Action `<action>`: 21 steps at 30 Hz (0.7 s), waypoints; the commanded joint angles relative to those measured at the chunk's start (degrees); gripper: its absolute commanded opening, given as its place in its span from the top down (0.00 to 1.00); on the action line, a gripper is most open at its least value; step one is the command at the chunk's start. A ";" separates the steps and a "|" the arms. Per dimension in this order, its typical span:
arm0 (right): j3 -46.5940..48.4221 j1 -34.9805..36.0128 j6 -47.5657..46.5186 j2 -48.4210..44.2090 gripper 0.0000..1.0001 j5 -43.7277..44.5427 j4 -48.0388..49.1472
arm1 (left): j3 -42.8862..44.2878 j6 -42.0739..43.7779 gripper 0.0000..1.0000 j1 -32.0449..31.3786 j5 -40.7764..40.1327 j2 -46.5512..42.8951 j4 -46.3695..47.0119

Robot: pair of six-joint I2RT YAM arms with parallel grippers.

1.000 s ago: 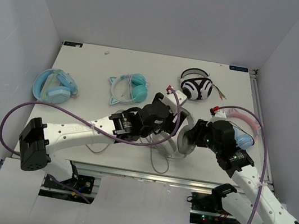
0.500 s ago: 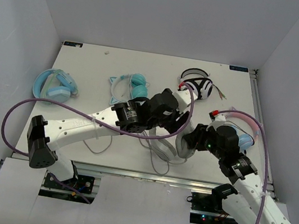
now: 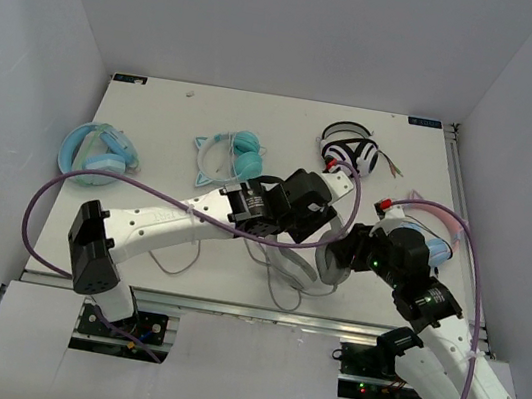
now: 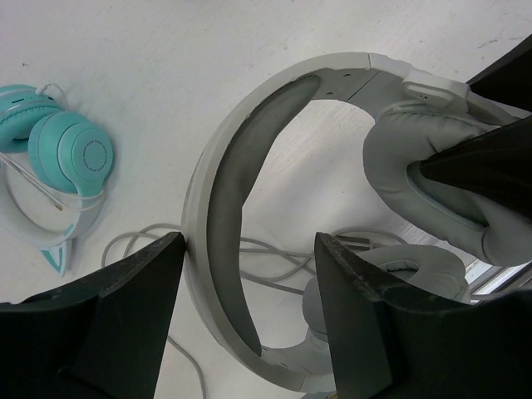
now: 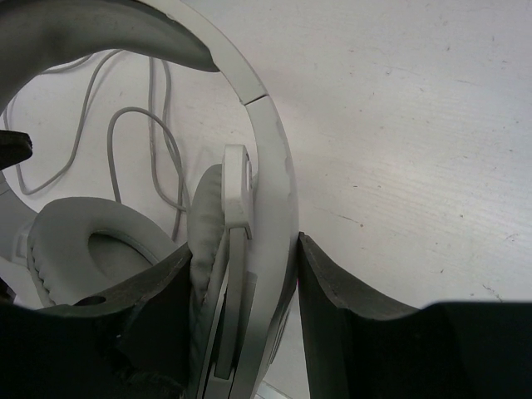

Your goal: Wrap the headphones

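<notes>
Near the tabletop's point(image 3: 209, 110) front edge, right of centre, our right gripper point(image 5: 245, 249) clamps the grey headphones point(image 3: 329, 261) beside one cup. The left gripper point(image 4: 249, 241) straddles the headband point(image 4: 220, 187), jaws apart. We judge the band light and stiff and the cable point(image 5: 116, 125) limp, best pinched mid-length.

Left end effector point(image 4: 249, 278) turned, narrowing around headphones point(image 4: 220, 187).

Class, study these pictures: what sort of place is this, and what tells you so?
Most likely a robot test cell in a lab: the left arm and right arm mounted at a white table's edge, plain white walls boxing it in, and props laid out, like the black-and-white striped headphones.
</notes>
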 commanded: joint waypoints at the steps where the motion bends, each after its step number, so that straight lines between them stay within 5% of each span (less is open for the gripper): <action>1: 1.36 0.14 0.34 -1.83 0.92 -1.74 4.20 | 1.95 0.10 0.27 -0.09 -2.29 1.21 -2.02; 13: 1.36 0.17 -0.10 -1.99 0.92 -1.57 3.76 | 5.45 -0.57 0.32 -0.09 -5.98 4.91 -4.57; 21: 1.73 0.08 0.08 -2.04 0.92 -2.50 3.67 | 4.81 -0.42 0.62 -0.09 -3.94 5.92 -4.29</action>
